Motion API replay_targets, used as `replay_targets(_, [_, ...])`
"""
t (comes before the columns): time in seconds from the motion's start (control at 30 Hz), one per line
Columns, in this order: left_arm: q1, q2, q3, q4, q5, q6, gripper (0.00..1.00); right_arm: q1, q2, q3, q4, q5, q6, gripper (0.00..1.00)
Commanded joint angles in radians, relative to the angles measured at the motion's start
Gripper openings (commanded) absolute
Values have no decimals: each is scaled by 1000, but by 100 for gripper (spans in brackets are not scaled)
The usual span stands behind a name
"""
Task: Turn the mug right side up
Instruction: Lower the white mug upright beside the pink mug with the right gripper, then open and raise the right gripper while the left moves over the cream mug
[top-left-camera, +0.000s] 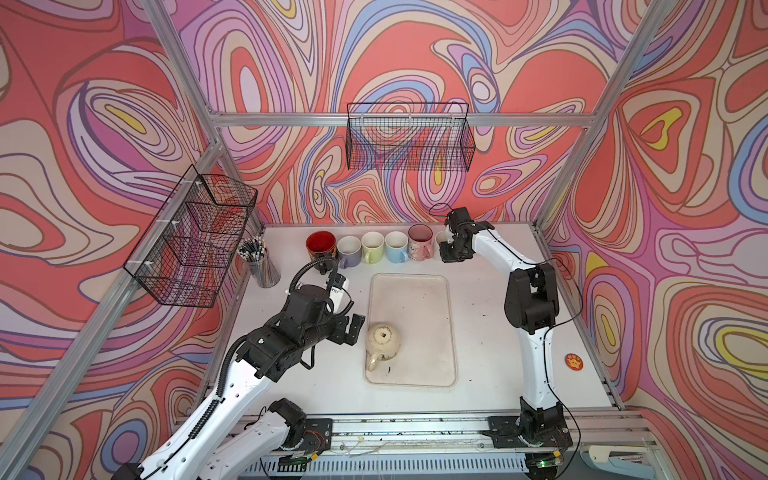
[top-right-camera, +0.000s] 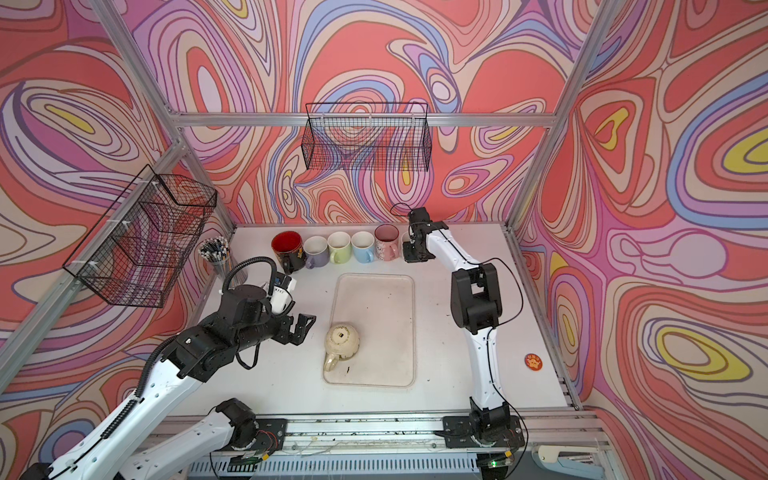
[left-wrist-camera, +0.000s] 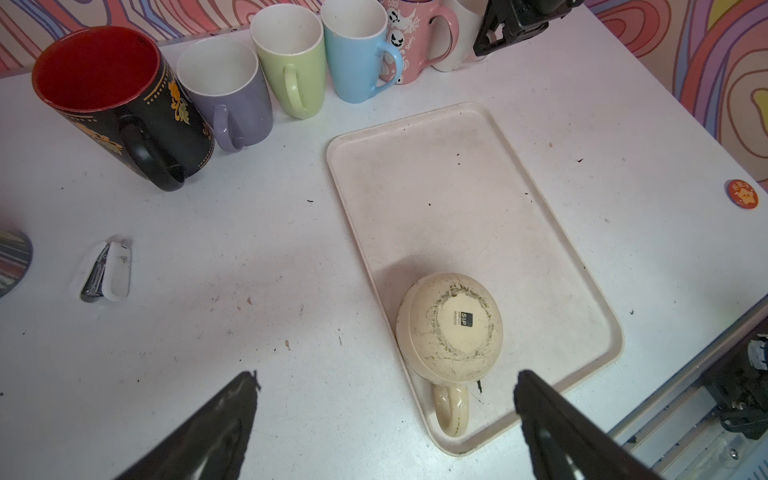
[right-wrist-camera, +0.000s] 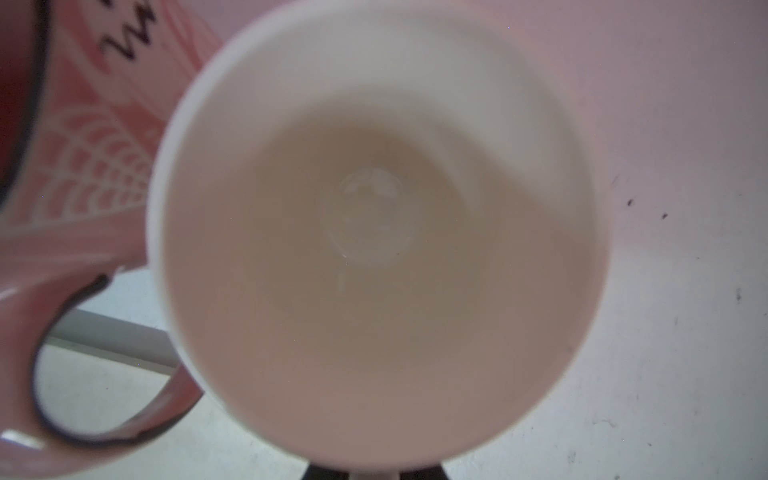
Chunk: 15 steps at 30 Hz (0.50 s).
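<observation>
Jaws on the left gripper (top-left-camera: 351, 329) stand wide apart and hold nothing. It hangs over the table (top-left-camera: 316, 374) just left of the tray (top-left-camera: 419, 307), aimed at the cream mug (top-left-camera: 383, 340) without touching it. That mug sits upside down, base up, in the tray's near left corner, with its handle pointing toward the front edge.

At the back of the table the right gripper (top-left-camera: 453, 253) is drawn together on the white mug (right-wrist-camera: 374, 249). A pale strip of it is pinched between the fingers at the edge of the right wrist view; whether that strip is wall or handle I cannot tell. The white mug stands mouth up beside the pink mug (top-left-camera: 419, 243), at the right end of the row of mugs (top-left-camera: 372, 249) along the back.

A pencil cup (top-left-camera: 261, 268) stands left of the row, and a small white tool (left-wrist-camera: 106, 270) lies on the table near it. An orange badge (top-left-camera: 574, 362) lies near the right edge.
</observation>
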Motion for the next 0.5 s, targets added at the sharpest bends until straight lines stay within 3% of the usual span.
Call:
replay_targets(0.0, [-6,4,-13,-24,-12,23,99,-3,11,46,26,-21,-11,0])
replay_targets(0.3, [-6,7,-13,-24,-10,26,99,-3,28,62,14,-25,-21,1])
replay_targets(0.47, [-6,9,-12,-24,-9,26,99,-3,32,64,8,-26,-25,15])
